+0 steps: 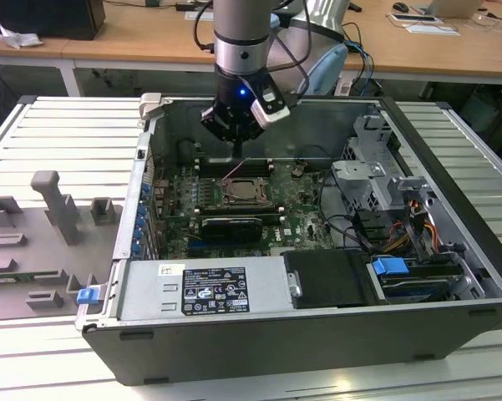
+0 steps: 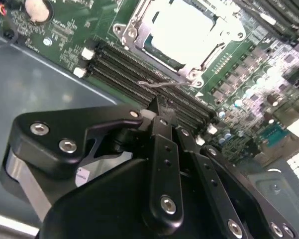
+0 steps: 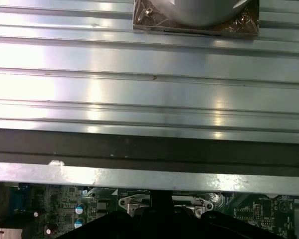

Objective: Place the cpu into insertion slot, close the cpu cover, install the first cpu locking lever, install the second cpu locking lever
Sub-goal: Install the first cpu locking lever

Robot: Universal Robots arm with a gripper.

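On the exterior view's left, grey fixtures (image 1: 57,209) are sitting outside the case. Mid-scene, the gripper (image 1: 238,155) is hovering above the memory slots behind the cpu (image 1: 249,190), its jaws seemingly pinched together. The cpu is lying seated under the lowered cpu cover (image 2: 154,56). A wire locking lever (image 2: 159,85) is apparently standing unlatched beside the fingertips, so lever installation is looking unfinished.

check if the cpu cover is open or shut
Shut: the cpu cover lies flat around the cpu in the second wrist view.
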